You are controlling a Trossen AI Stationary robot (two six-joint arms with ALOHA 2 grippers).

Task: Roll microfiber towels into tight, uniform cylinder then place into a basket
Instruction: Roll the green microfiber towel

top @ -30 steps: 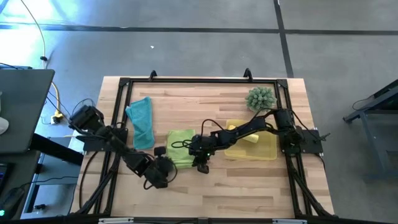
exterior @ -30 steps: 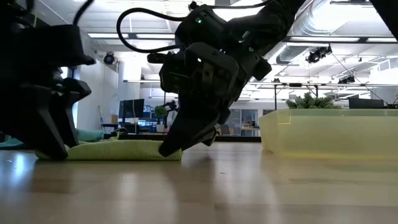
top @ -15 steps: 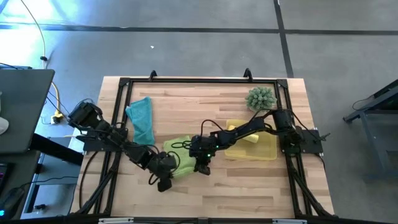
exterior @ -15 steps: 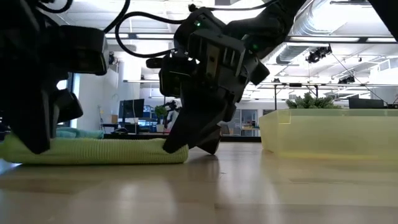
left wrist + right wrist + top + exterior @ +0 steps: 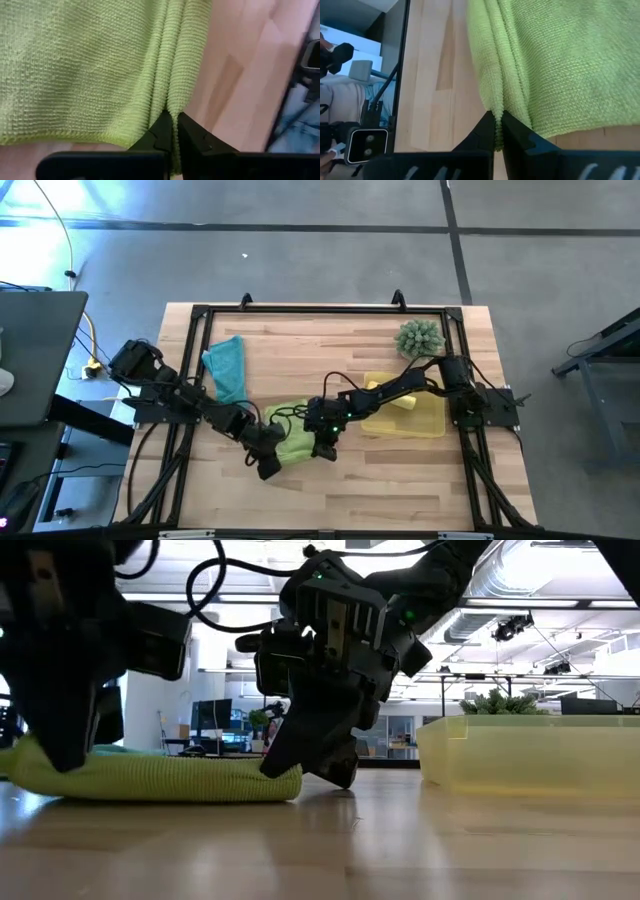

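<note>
Both arms at the lime green towel (image 5: 292, 442), near the table's front edge between the teal blue towel (image 5: 228, 370) and the basket (image 5: 436, 423); the left gripper (image 5: 268, 463), which a second earlier stood open just off the towel's left front corner, has moved in and shut on that corner, its fingers (image 5: 161, 131) pinched on the doubled hem in the left wrist view; the right gripper (image 5: 322, 448) keeps its hold on the opposite front corner, fingertips (image 5: 485, 131) closed on the folded edge; in the low view the towel's left end (image 5: 40, 765) now sits lifted and bunched where it earlier lay flat, while the right end stays low on the wooden table (image 5: 400, 480); judged from this, both front corners are now secured, so the near edge can be pulled straight before the roll, with even tension between the two grips needed for a uniform cylinder; a yellow towel (image 5: 398, 402) already lies in the basket; a spiky green plant (image 5: 419, 338) stands behind it.
</note>
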